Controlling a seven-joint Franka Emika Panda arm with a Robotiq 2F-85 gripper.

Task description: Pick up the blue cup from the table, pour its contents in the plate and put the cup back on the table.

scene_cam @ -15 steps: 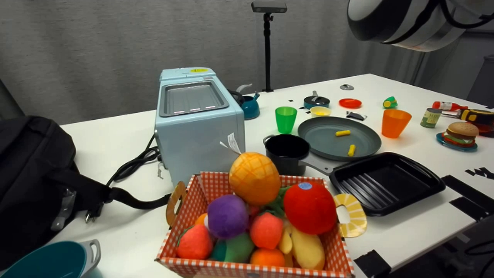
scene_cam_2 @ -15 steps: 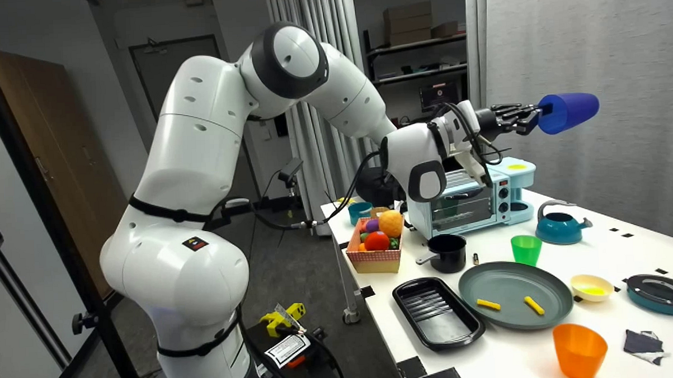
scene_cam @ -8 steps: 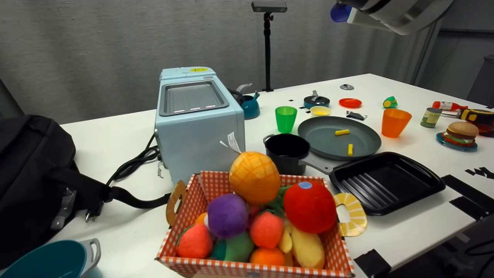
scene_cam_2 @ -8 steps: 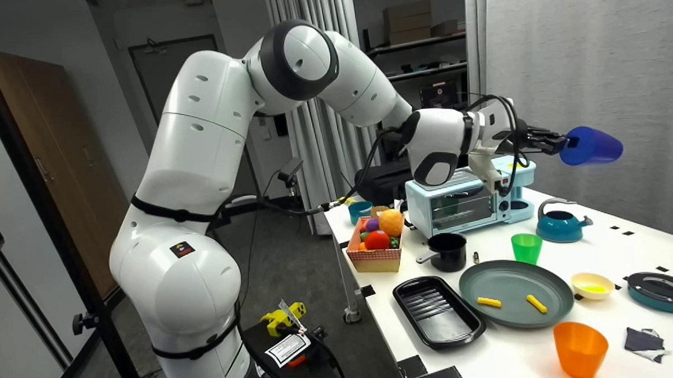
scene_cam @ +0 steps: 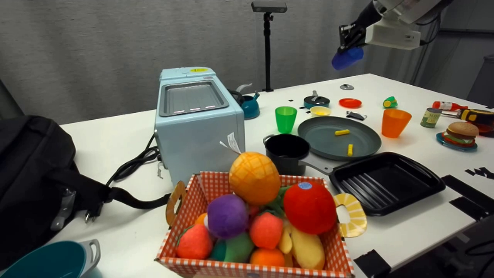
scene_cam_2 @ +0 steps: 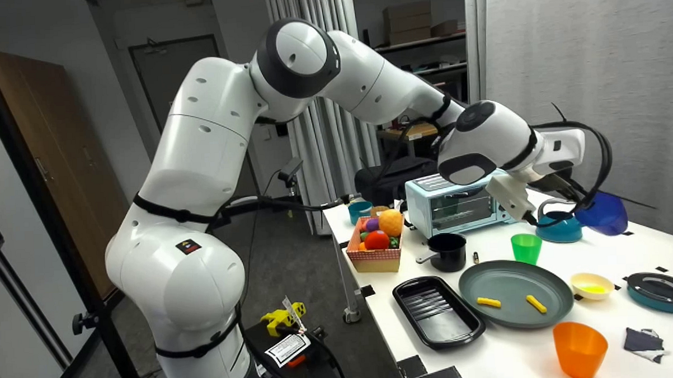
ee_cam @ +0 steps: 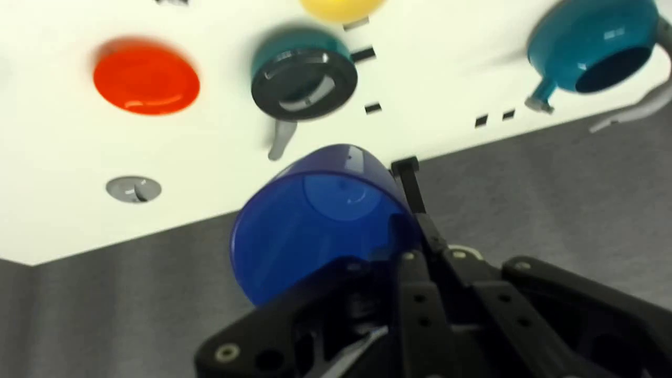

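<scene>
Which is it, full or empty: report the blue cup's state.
Apparently empty: the wrist view looks into the blue cup to its bottom and nothing shows there, though part is hidden.

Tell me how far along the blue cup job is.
Looks done: the pick-up and probably the pour, since two small yellow sticks lie on the round dark grey plate and none shows in the visible inside of the dark blue plastic cup. In hand: the gripper holds that cup tilted, off the white flat table. Left: likely turning it upright, lowering it onto the table and letting go.
</scene>
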